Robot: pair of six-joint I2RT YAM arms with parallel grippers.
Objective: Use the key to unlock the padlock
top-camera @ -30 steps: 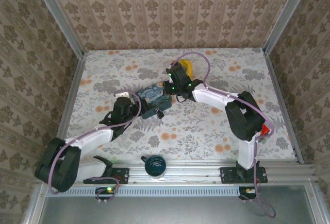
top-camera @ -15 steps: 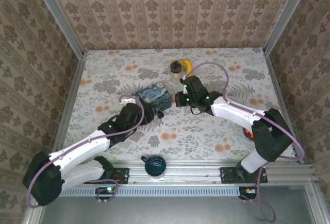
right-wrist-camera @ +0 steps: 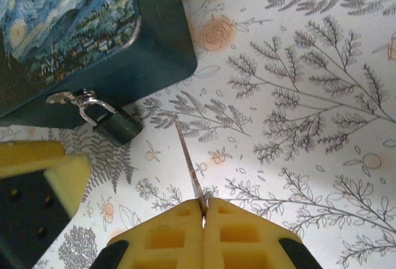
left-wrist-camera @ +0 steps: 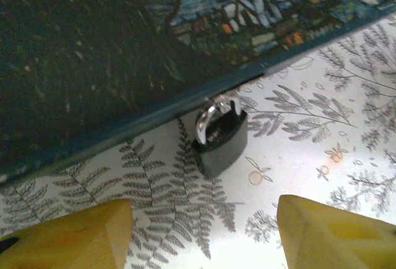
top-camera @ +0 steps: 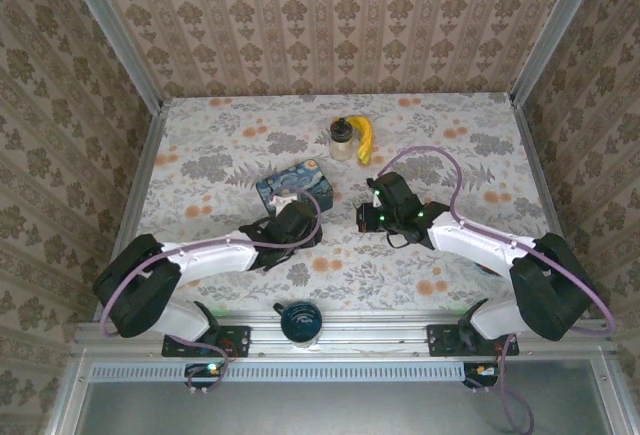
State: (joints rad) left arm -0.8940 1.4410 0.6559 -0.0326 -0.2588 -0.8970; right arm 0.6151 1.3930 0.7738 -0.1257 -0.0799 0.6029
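The padlock (left-wrist-camera: 219,142) is small, dark and squarish, and its silver shackle hangs through the hasp of a blue starry-night tin box (left-wrist-camera: 124,46). It lies on the tablecloth against the box's front wall (right-wrist-camera: 161,40). My left gripper (left-wrist-camera: 201,238) is open just short of the padlock, with bare cloth between its yellow fingers (left-wrist-camera: 68,235). My right gripper (right-wrist-camera: 203,210) is shut on the key (right-wrist-camera: 189,164). The thin blade points toward the padlock (right-wrist-camera: 117,123), a short way off to its right. From above, the two grippers (top-camera: 300,223) (top-camera: 362,217) face each other beside the box (top-camera: 290,183).
A small jar (top-camera: 342,138) and a banana (top-camera: 365,137) stand at the back of the table. A dark cup (top-camera: 300,321) sits on the front rail between the arm bases. Patterned walls close in three sides.
The right gripper has drawn back from the box toward the near right, still holding the key. The left gripper has moved right and nearer, in front of the box, and its fingers have narrowed a little.
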